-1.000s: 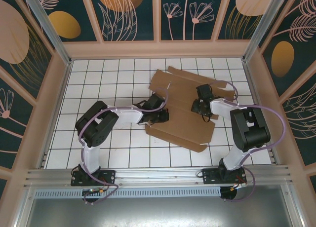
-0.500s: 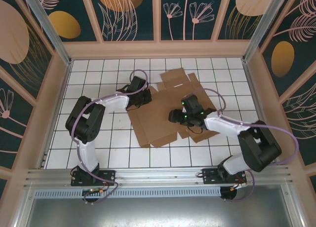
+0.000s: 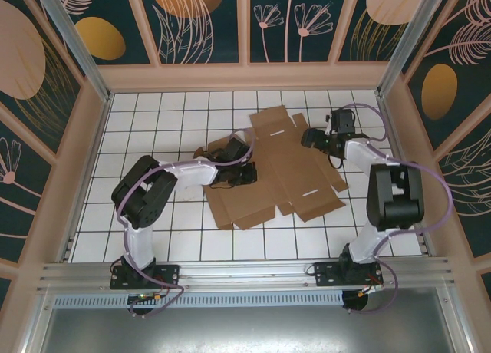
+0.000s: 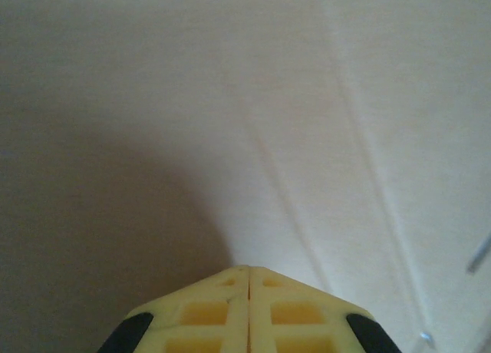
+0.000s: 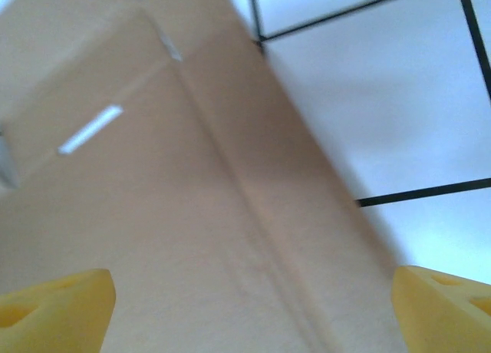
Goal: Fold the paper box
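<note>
Left pincer (image 4: 249,270) closed, right pincer (image 5: 249,285) splayed

A robot test cell, this was, a lab rig and no home. The left arm (image 3: 142,199) and right arm (image 3: 391,196) sat bolted to a metal rail (image 3: 245,275) at the near edge of a white worktop (image 3: 153,130) ruled in a black grid. Aluminium posts (image 3: 71,42) framed it, and printed panels (image 3: 203,23) of leaves and flowers walled it like a staged backdrop.
</note>
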